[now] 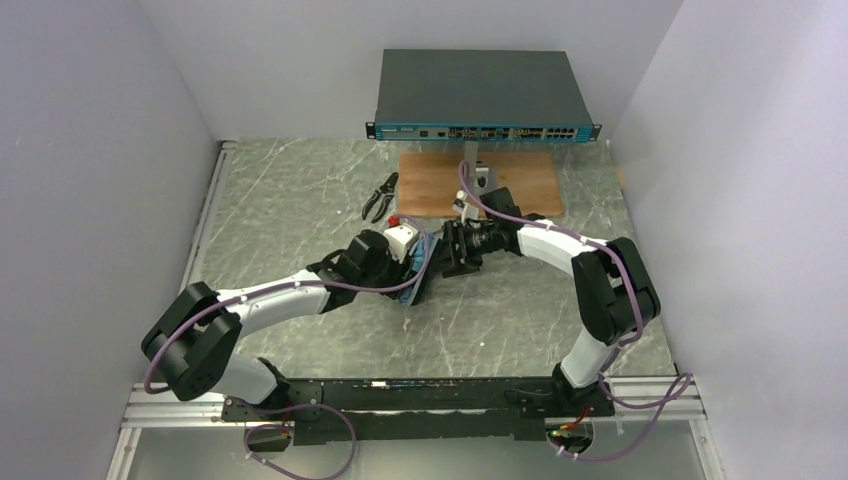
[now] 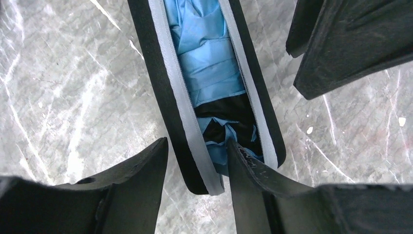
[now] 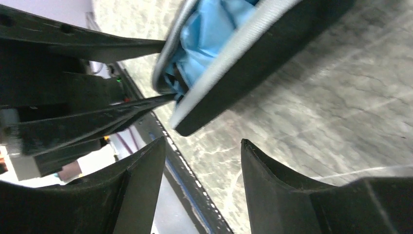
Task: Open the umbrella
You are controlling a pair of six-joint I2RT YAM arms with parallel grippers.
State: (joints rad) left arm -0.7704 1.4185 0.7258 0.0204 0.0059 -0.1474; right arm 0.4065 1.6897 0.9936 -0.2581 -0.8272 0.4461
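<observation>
Left gripper [image 2: 196, 143] straddles the near end of the black zip-edged sleeve [image 2: 165, 97] holding the sky-blue folded umbrella [image 2: 209, 73], long axis running away; hold undeterminable. Right gripper [image 3: 203, 141] half-spread, empty.

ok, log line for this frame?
umbrella: folded, blue canopy showing | left hand: fingers astride its end, grip unclear | right hand: open, empty, just off it | task: not yet opened
</observation>
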